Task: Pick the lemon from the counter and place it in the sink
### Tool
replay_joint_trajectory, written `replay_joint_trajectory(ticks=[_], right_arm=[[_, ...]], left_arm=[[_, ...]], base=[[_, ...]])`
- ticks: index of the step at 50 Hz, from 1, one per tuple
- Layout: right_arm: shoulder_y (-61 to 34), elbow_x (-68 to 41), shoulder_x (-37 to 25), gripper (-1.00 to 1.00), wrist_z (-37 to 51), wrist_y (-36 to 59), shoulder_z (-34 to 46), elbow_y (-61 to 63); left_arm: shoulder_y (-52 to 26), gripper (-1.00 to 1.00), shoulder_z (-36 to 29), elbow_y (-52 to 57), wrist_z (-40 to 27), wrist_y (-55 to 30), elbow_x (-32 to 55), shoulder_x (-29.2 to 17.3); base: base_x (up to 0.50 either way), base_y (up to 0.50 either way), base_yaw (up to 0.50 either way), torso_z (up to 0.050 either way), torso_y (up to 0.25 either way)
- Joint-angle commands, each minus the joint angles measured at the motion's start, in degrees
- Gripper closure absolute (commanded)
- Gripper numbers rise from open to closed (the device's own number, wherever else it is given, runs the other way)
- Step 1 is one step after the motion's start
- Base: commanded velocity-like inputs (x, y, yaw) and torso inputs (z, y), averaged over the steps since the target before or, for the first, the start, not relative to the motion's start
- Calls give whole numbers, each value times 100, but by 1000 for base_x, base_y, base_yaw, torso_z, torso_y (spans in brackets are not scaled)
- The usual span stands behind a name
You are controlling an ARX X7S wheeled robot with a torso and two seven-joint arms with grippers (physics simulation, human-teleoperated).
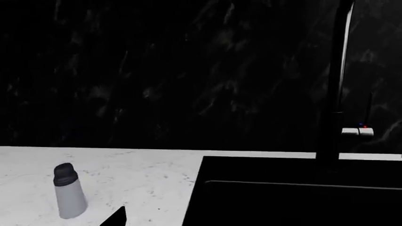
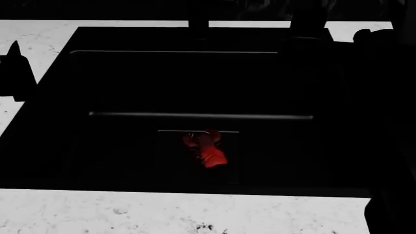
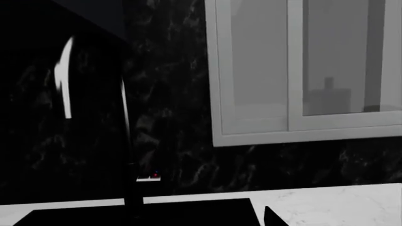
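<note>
No lemon shows in any view. The black sink [image 2: 195,78] fills the head view, with its grey bar [image 2: 201,116] across it. The white marble counter [image 2: 130,214] runs along its front and also shows in the left wrist view [image 1: 125,179]. My left gripper [image 2: 16,68] hovers over the counter at the sink's left edge. Only one black fingertip [image 1: 116,217] shows in its wrist view, off to the side, with nothing between the jaws. My right arm [image 2: 383,97] is a dark mass at the sink's right side. One fingertip [image 3: 273,217] shows, with nothing held.
A red lumpy object [image 2: 206,148] lies on the sink's drain plate. A grey bottle with a dark cap [image 1: 69,195] stands on the counter left of the sink. A tall black faucet [image 1: 333,94] rises behind the sink. A window [image 3: 301,70] sits in the dark wall.
</note>
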State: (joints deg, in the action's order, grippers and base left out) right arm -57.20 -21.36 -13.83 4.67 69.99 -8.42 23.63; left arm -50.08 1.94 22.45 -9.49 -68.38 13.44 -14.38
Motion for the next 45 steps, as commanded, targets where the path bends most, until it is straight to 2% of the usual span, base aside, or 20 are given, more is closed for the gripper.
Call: replay_joint_trajectory(ticks=[1,2,3,5,7,8,10,12,16,24,31,35,45], right_arm=[[136,-21,-31,-100,-19,-83,-48,-10],[159,-21,-37,-100,-24,-101,-52,-7],[182,-23,-40,-100,-29,-117,-65,-13],[231,-21,-56,-100,-37,-143,-68,-16],[264,-31,-50,-100,-34,-154,-102,-6],[282,-31,-56,-100,-35,-155,-95,1],[328,-40,-66,-100,-43,-168,-116,15],[403,-52,-78,-100,-46,-182,-177,51],[474,-64,-89,-100,-62,-233,-215,38],[657,-62,-86,-100,-122,-480,-249,-94],[795,-50,-55,-100,-175,-719,-239,-265],[879,-47,-56,-100,-194,-827,-268,-325],[961,-77,-43,-100,-193,-906,-298,-354]], left_arm=[[-296,-100,203,1180,-403,-1929,45,-97],[-374,-100,145,1298,-456,-2142,89,-188],[-427,-100,231,1177,-956,-2160,691,-368],[-674,-100,518,869,-2675,-2160,2410,-1008],[-902,-100,547,602,-4394,-2154,4129,-1437],[-977,-100,525,494,-4968,-2150,4988,-1608],[-1073,-100,525,321,-5805,-2136,6573,-1880],[-1091,-100,540,179,-6567,-2107,7325,-2140],[-890,-100,511,40,-7457,-1951,8213,-2502],[-608,-100,402,-135,-7998,-1622,8773,-3036],[-780,-100,-929,-85,-8036,-429,9355,-4086],[-916,-100,-1444,45,-8025,62,9522,-4356],[44,-100,-1219,390,-7899,722,9481,-4619]], base=[[0,0,0,0,0],[0,0,0,0,0],[0,0,0,0,0],[0,0,0,0,0],[0,0,0,0,0],[0,0,0,0,0],[0,0,0,0,0],[0,0,0,0,0],[0,0,0,0,0],[0,0,0,0,0],[0,0,0,0,0],[0,0,0,0,0],[0,0,0,0,0]])
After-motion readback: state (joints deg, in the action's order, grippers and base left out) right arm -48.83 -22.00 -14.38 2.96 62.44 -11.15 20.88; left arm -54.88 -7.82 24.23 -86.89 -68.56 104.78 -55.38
